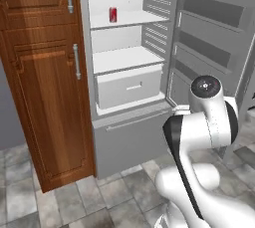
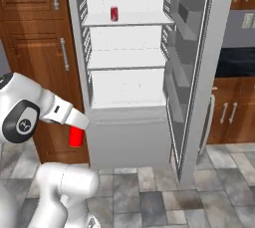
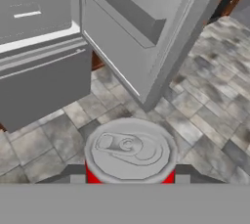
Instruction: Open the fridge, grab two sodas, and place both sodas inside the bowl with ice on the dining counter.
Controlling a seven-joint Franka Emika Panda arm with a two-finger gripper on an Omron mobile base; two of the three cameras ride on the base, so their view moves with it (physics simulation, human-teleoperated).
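Claw (image 3: 130, 179) grips soda (image 3: 130, 152); second soda (image 1: 113, 14) on fridge (image 1: 124, 62) shelf

Held soda can (image 3: 130, 152) — silver top visible in the hand view, red body cut off below by the grey band; in the right base view its upper part lies hidden behind the white arm. Gripper (image 3: 130, 179) — finger tips mostly concealed beside the can. Second soda can (image 1: 113, 15) on the fridge's (image 1: 124, 137) top shelf — white markings too small to read. Fridge door (image 2: 199, 72) — top cropped by the picture's edge.
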